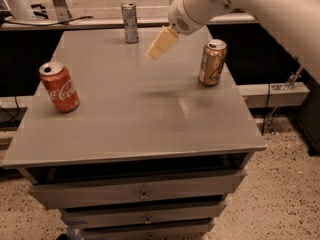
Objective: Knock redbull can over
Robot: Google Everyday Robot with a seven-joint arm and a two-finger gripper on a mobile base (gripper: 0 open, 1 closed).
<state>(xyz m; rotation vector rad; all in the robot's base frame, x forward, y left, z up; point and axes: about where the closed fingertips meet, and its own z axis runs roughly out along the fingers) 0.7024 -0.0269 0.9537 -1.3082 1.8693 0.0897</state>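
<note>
The redbull can (pixel 130 22), slim and silver-grey, stands upright at the far edge of the grey table (pixel 135 129). My gripper (pixel 161 43), with cream-coloured fingers, hangs from the white arm above the table's far middle. It is to the right of the redbull can and a little nearer the camera, apart from it and pointing down-left.
A red Coca-Cola can (pixel 60 87) stands upright at the table's left. A gold can (pixel 212 62) stands upright at the right edge, just right of the gripper. Drawers (pixel 142 194) sit under the tabletop. A counter runs behind the table.
</note>
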